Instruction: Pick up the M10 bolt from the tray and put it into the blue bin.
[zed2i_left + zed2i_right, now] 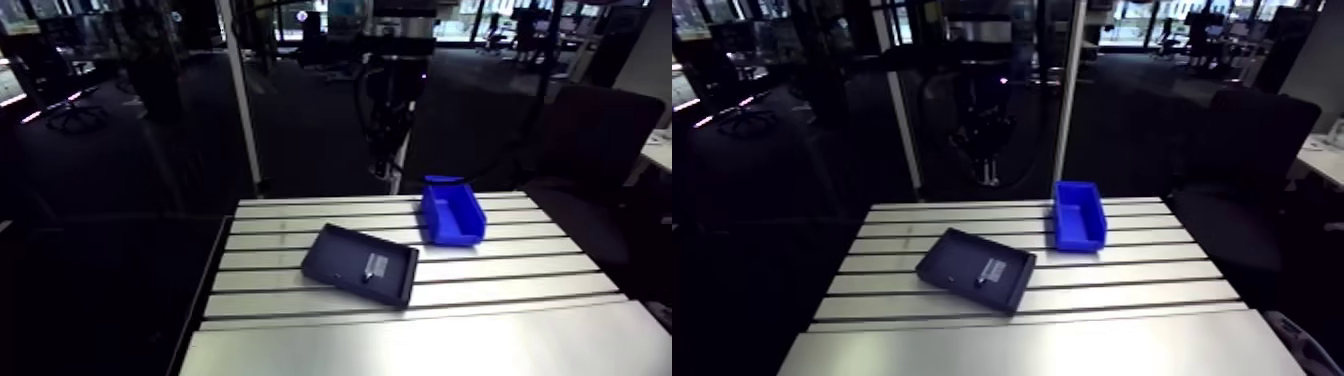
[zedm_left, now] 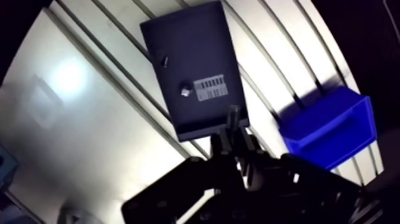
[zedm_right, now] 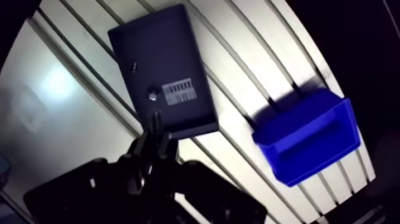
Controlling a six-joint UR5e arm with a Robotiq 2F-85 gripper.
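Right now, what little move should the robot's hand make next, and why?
Probably carry the bolt toward the blue bin. The hand hangs high above the table, fingers together and holding the bolt, which is not yet in the blue bin.

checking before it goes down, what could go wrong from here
The tray holds two small parts: one beside the label and a darker piece, so the bolt might get mixed up with them if it fell there. A bolt dropped short of the blue bin could lodge in the table slots.
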